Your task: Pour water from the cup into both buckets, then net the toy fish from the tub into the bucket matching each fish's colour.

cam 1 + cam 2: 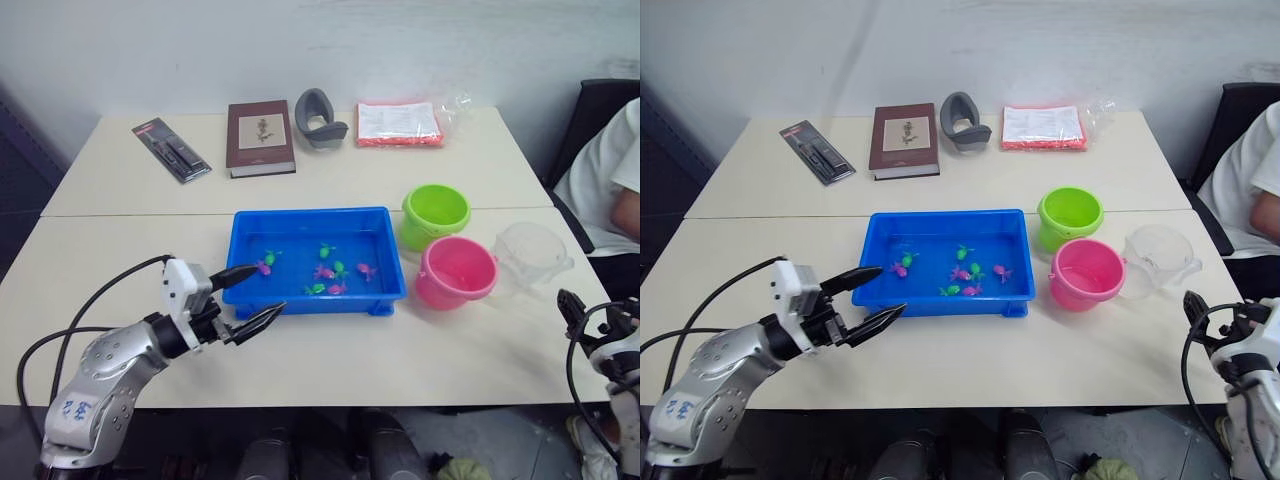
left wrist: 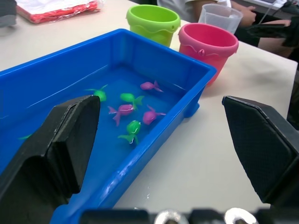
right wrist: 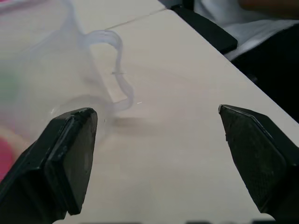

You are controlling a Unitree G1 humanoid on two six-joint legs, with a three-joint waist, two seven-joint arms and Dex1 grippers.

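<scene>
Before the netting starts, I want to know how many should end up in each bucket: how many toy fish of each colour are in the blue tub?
Magenta-pink plastic toy fish: 4
Green plastic toy fish: 4
Total: 8, all in the shallow bright blue plastic tub

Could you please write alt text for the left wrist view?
The open left gripper hovers at the near corner of the blue tub, where pink and green toy fish lie in shallow water. Beyond stand the lime green bucket, pink bucket and clear cup.
</scene>
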